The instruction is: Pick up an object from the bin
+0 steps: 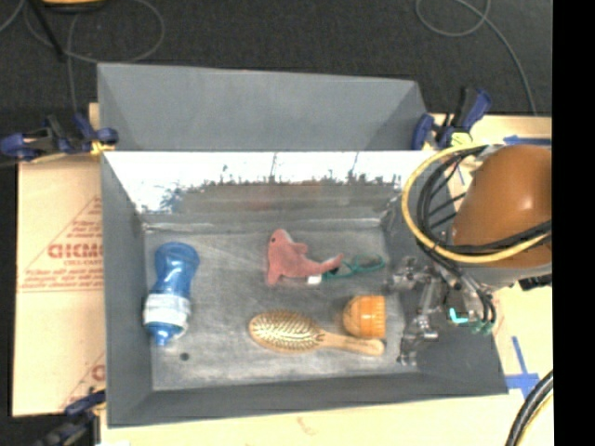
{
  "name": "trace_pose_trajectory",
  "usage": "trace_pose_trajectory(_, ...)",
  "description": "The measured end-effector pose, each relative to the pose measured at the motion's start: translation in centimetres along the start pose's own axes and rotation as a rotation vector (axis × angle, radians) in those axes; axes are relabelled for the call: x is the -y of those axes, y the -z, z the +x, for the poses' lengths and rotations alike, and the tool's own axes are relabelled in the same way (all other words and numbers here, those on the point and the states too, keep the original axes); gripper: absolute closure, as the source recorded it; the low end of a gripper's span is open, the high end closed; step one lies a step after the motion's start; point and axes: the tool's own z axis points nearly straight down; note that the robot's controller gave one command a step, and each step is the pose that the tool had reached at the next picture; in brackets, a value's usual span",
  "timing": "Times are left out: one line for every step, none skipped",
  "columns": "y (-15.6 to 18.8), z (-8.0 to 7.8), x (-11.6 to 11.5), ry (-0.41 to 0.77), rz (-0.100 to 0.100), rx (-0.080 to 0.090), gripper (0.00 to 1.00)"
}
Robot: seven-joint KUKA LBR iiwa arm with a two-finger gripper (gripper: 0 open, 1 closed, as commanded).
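at bin's right end | gripper (416,326) low, opening: cannot tell | nearest thing: orange round object (364,316), just view-left of it | hairbrush (299,333) handle just beside, long axis left-right

Gripper (415,327) at right of bin (124,295), beside orange rounded object (364,316).

The bin (121,277) is plain grey, with a pale band flecked with dark marks along its back wall. The bottle (172,286) is blue with a whitish band near its cap. The soft toy (290,258) is dusty pink and the thin piece (364,268) beside it is green. The round thing (364,316) is orange, and the hairbrush (297,333) golden tan. The arm's cover (507,203) is orange-brown, ringed by black and yellow cables (437,170).
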Motion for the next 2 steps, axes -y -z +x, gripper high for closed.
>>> trace_pose_trajectory(0.3,-0.2,0.0,0.003,0.001,0.008,0.0)
trace_pose_trajectory(-6.6,-5.0,0.4,-0.045,-0.002,0.015,0.0)
